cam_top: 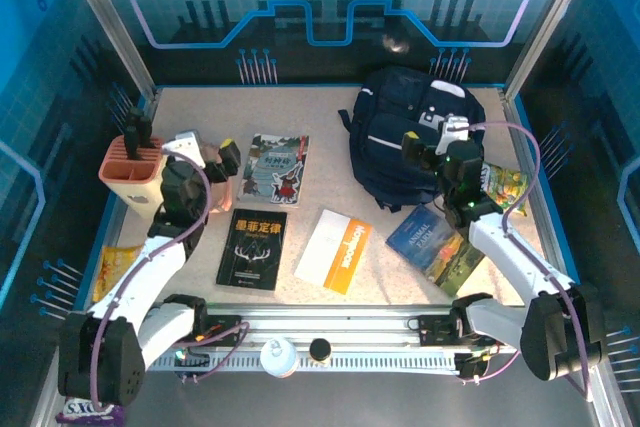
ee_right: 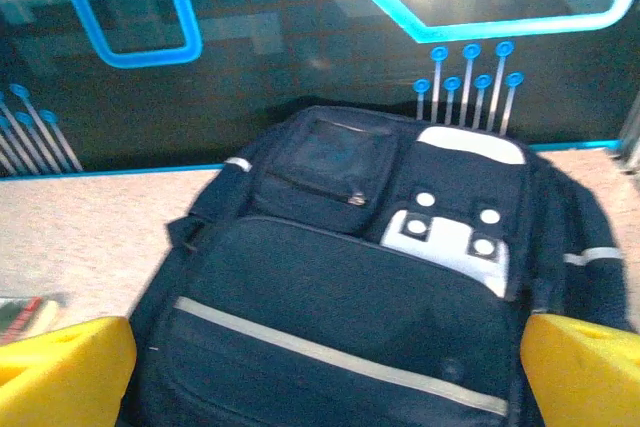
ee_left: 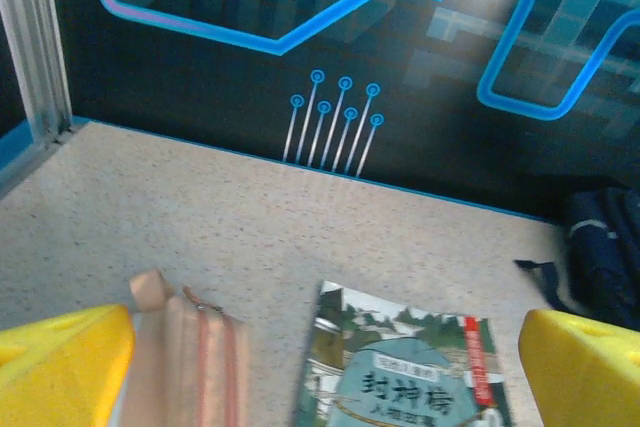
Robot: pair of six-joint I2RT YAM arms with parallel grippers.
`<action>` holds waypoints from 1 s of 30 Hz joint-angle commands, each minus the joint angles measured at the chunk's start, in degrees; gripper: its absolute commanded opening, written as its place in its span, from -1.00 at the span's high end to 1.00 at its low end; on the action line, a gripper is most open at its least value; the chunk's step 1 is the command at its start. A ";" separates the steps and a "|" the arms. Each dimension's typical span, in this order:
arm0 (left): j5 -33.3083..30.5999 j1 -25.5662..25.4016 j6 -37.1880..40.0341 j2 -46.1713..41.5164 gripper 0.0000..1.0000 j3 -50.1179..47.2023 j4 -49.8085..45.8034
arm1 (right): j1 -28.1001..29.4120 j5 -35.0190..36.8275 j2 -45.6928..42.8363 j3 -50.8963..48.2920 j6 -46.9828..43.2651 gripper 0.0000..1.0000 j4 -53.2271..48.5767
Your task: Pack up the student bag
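Bag lies front-up. Right gripper hangs above it, jaws wide, empty: probably lined up for the zip. Left gripper, also wide and empty, above a pink pouch left of bag.

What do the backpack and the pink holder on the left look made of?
Backpack: soft matte navy fabric, probably nylon or polyester; it sags, with stitched seams and zips. Pink holder: seemingly rigid moulded plastic, smooth; straight walls and dividers.
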 commanded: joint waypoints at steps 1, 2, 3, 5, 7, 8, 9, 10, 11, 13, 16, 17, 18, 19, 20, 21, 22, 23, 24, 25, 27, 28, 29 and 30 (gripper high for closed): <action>4.05 -0.76 -9.43 0.49 -0.99 5.80 -15.23 | 0.66 -7.35 3.61 6.01 9.36 -0.99 -17.52; 5.76 -1.10 -10.57 1.02 -0.98 6.69 -15.82 | 0.67 -8.89 5.51 7.88 9.86 -0.99 -20.02; 7.15 -1.48 -11.71 1.46 -0.99 7.36 -16.22 | 0.65 -9.92 7.03 10.05 10.19 -0.99 -21.87; 9.66 -2.27 -14.53 2.52 -0.98 8.66 -16.61 | 0.54 -12.40 11.09 13.19 10.25 -0.99 -24.97; 12.82 -2.96 -15.71 3.77 -0.99 9.72 -16.54 | 0.02 -13.67 14.73 15.52 10.78 -0.99 -26.58; 14.51 -3.30 -15.71 4.40 -0.99 10.12 -16.22 | -0.30 -14.05 16.60 16.82 11.15 -0.99 -27.34; 15.64 -3.76 -15.85 5.29 -0.99 10.66 -16.28 | -0.64 -14.33 18.75 18.31 11.34 -0.99 -28.09; 15.91 -4.37 -16.20 6.02 -0.99 11.05 -16.52 | -1.30 -14.54 21.30 20.39 11.47 -1.00 -28.86; 16.15 -4.89 -16.58 6.62 -0.99 11.38 -16.67 | -1.89 -14.61 23.69 22.16 11.54 -1.00 -29.41; 16.82 -5.75 -16.83 7.86 -0.99 11.93 -16.89 | -3.12 -14.86 28.26 25.88 11.39 -1.00 -30.06; 17.65 -7.03 -17.09 9.32 -0.98 12.67 -17.84 | -4.61 -14.31 34.95 31.33 11.26 -1.00 -31.28; 17.81 -7.39 -17.22 9.70 -0.99 12.88 -18.12 | -4.89 -13.98 36.75 32.59 11.49 -1.00 -31.71; 18.09 -7.73 -17.37 10.10 -0.99 13.02 -18.53 | -5.19 -13.84 38.97 34.34 11.82 -1.00 -32.56; 18.39 -8.02 -17.42 10.56 -0.98 13.17 -18.97 | -5.38 -13.77 41.10 35.78 12.00 -1.00 -33.10; 18.71 -8.35 -17.31 10.85 -0.99 13.24 -19.30 | -5.39 -13.54 42.88 36.99 12.28 -1.00 -33.41; 18.78 -8.61 -17.34 11.05 -0.99 13.27 -19.52 | -5.37 -13.59 43.98 37.82 12.59 -1.00 -33.69; 18.78 -8.89 -17.31 11.31 -0.99 13.22 -19.63 | -5.33 -14.07 45.63 38.79 12.83 -1.00 -33.98; 18.82 -9.08 -17.31 11.51 -0.99 13.00 -19.77 | -5.01 -14.57 47.06 39.69 12.84 -0.98 -34.28; 18.82 -9.19 -17.31 11.73 -0.99 12.96 -19.87 | -4.45 -14.85 48.15 40.49 12.42 -0.97 -34.51; 18.84 -9.26 -17.47 11.91 -0.99 12.81 -19.97 | -3.52 -14.86 49.27 41.35 11.94 -0.97 -34.96; 18.66 -9.35 -17.66 12.40 -0.99 12.77 -20.19 | -1.37 -15.23 51.08 42.85 11.07 -0.97 -35.64; 18.71 -9.44 -17.77 12.65 -0.99 12.66 -20.24 | -0.17 -16.11 51.95 43.48 10.91 -0.97 -35.52; 18.76 -9.51 -18.04 12.92 -0.99 12.68 -20.19 | 1.07 -17.73 52.83 43.93 11.01 -0.96 -35.00; 18.80 -9.60 -18.29 13.20 -0.98 12.68 -20.07 | 2.21 -19.47 53.68 44.45 11.00 -0.96 -34.33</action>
